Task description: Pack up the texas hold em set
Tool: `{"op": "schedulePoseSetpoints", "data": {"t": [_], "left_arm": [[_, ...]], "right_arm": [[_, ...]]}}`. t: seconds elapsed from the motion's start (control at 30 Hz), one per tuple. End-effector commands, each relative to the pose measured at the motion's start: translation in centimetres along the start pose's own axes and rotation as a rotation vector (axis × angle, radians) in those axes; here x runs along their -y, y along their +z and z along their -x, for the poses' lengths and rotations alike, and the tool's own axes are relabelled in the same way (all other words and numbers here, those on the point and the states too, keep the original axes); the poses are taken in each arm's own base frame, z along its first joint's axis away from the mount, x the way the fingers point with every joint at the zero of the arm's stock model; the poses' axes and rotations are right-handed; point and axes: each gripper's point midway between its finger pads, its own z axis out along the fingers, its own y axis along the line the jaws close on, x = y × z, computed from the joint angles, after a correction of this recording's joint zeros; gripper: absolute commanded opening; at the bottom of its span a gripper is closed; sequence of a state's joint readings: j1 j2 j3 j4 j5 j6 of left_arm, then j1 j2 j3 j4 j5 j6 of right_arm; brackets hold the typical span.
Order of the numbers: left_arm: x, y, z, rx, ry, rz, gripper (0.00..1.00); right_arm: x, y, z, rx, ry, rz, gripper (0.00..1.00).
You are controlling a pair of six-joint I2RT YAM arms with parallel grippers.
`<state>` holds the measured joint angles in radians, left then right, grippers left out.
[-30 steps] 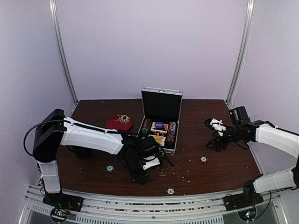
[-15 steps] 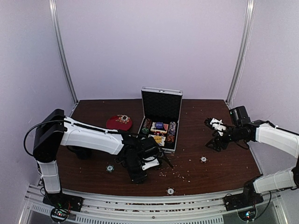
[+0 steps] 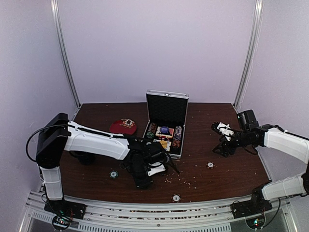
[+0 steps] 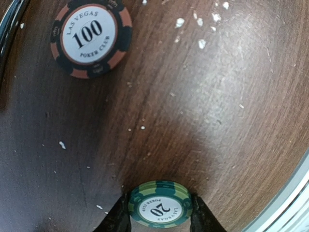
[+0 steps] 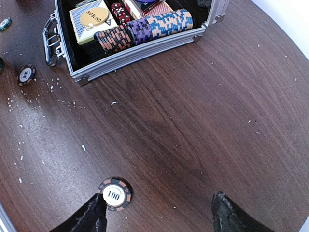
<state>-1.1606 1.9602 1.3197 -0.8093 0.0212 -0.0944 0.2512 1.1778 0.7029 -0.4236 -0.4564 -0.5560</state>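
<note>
The silver case (image 3: 166,126) stands open mid-table with its lid up. In the right wrist view the case (image 5: 145,46) holds rows of chips (image 5: 145,30), red dice (image 5: 118,10) and a card box (image 5: 89,19). My left gripper (image 4: 158,213) sits low on the table with a finger touching each side of a green "20" poker chip (image 4: 158,204). An orange-and-black "100" chip (image 4: 91,37) lies beyond it. My right gripper (image 5: 159,212) hangs open above bare wood, and another "100" chip (image 5: 115,194) lies by its left finger.
A red patterned plate (image 3: 123,126) sits left of the case. Loose chips lie at the front left (image 3: 113,174), near the front edge (image 3: 176,197) and right of centre (image 3: 210,165). Pale crumbs are scattered over the wood. The table's front rail (image 4: 289,203) runs close to the left gripper.
The left jaws have closed in on the green chip. The right arm has not moved.
</note>
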Motion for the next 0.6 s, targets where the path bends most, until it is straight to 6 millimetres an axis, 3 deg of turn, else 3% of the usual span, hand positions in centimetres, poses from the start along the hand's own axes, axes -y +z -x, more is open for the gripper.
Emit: {"op": "schedulePoseSetpoints", "data": {"t": [0.0, 0.2, 0.43, 0.57], "left_arm": [[0.2, -1.2, 1.7, 0.056, 0.022, 0.006, 0.34], [-3.3, -6.5, 5.2, 0.264, -0.046, 0.142, 0.35], [-12.3, -12.4, 7.7, 0.561, -0.306, 0.329, 0.37], [-16.6, -13.4, 8.7, 0.675, -0.405, 0.335, 0.37]], "right_arm": [[0.3, -0.3, 1.0, 0.017, -0.022, -0.001, 0.75], [0.3, -0.2, 1.0, 0.014, -0.022, 0.0, 0.74], [0.3, -0.2, 1.0, 0.011, -0.021, 0.001, 0.74], [0.3, -0.2, 0.9, 0.01, -0.021, 0.0, 0.74]]}}
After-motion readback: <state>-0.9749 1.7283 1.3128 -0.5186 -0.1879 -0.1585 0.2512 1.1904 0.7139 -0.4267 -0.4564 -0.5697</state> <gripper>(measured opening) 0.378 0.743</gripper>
